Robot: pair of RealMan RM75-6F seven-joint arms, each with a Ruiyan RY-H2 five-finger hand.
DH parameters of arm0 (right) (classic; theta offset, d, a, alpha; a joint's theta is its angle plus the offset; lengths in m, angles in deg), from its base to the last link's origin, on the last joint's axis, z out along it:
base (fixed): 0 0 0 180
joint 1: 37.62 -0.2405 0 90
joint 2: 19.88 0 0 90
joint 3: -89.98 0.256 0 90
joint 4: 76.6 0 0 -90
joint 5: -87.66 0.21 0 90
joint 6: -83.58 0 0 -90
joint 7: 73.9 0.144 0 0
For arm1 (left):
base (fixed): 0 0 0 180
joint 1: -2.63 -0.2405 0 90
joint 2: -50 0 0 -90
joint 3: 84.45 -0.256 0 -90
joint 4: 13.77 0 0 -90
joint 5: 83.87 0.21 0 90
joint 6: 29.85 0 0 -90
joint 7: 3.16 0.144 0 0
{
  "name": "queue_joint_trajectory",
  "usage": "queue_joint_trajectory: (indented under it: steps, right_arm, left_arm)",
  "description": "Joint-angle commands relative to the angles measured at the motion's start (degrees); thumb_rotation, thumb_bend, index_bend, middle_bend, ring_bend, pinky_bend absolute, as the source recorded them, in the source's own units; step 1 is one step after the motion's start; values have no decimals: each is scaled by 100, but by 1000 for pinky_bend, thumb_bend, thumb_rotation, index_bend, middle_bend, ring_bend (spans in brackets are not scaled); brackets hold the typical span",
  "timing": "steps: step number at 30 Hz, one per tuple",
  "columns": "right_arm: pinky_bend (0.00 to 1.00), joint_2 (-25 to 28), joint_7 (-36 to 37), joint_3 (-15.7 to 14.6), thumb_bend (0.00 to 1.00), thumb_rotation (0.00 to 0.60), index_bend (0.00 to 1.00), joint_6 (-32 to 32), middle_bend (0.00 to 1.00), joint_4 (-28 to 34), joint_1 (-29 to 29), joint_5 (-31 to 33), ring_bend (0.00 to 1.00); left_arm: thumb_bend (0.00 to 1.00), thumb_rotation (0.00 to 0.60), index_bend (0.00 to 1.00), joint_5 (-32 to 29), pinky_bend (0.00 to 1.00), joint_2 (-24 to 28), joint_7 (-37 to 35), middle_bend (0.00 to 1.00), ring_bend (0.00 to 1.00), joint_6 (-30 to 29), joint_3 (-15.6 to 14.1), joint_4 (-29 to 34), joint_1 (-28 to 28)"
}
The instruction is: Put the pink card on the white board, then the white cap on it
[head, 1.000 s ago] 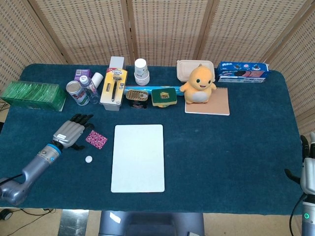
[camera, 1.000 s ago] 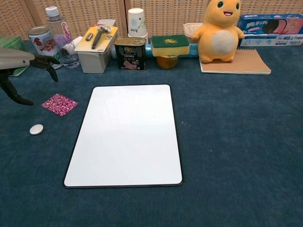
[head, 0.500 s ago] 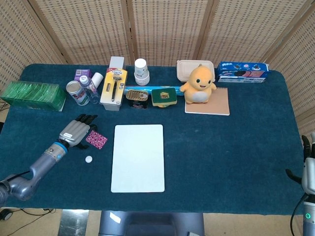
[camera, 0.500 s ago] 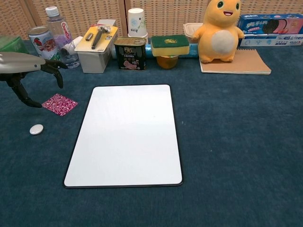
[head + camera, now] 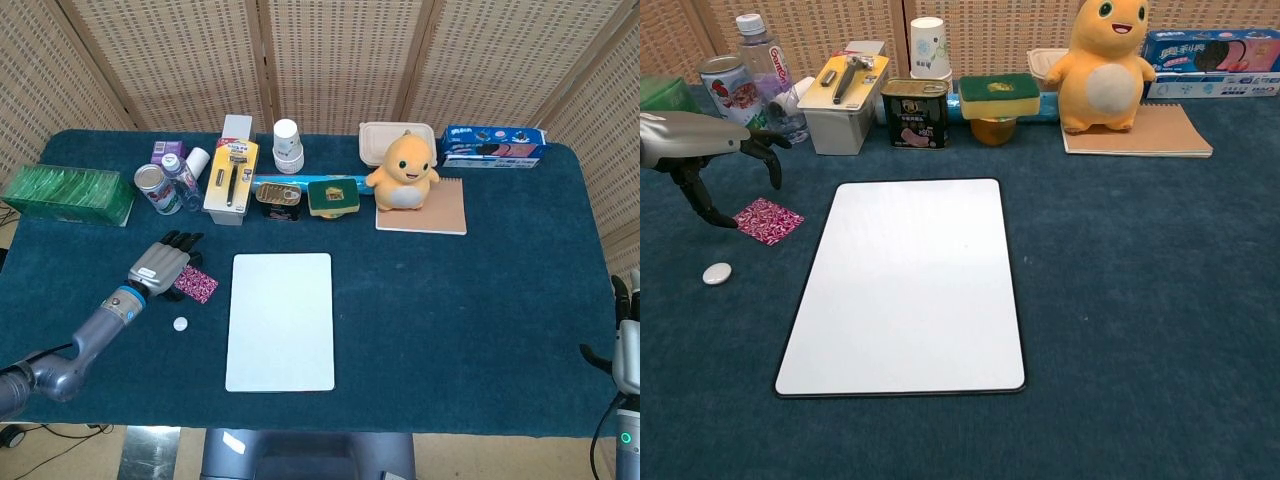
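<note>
Progress: neither step is done — you have both placements left, as the frames show it.
Pink card (image 5: 766, 219): lies flat on the bench (image 5: 480, 300), just beside the white board's left edge, at about 10 o'clock from the board's centre; thin, square, with a busy magenta pattern.
White cap (image 5: 717, 273): small, smooth, rounded disc, at about 7 o'clock from the card, apart from it.
White board (image 5: 910, 290): bare, glossy rectangle with a dark rim and rounded corners.
Left robot hand (image 5: 702, 158): your hand hovers over the card's left corner, dark fingers spread and pointing down, grasping nothing — contact with the card I cannot confirm.
Right robot hand (image 5: 627, 345): at the frame's far right edge, only partly visible; I cannot tell its state.
Bench surface: dark teal napped cloth — a thin card may be awkward to lift from it.
</note>
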Motion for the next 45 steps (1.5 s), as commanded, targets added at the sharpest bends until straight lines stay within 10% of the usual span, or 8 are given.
queue_joint_trajectory:
  steps: [1, 45]
  right_arm:
    - [0, -1, 0, -6, 0, 599, 37, 9, 0, -2, -5, 3, 0]
    - [0, 51, 39, -46, 0, 600, 49, 96, 0, 36, -38, 103, 0]
  left_arm:
    - [174, 600, 308, -58, 9, -102, 87, 0, 0, -35, -31, -93, 16]
    - [174, 600, 308, -220, 9, -507, 133, 0, 0, -41, -179, -479, 122]
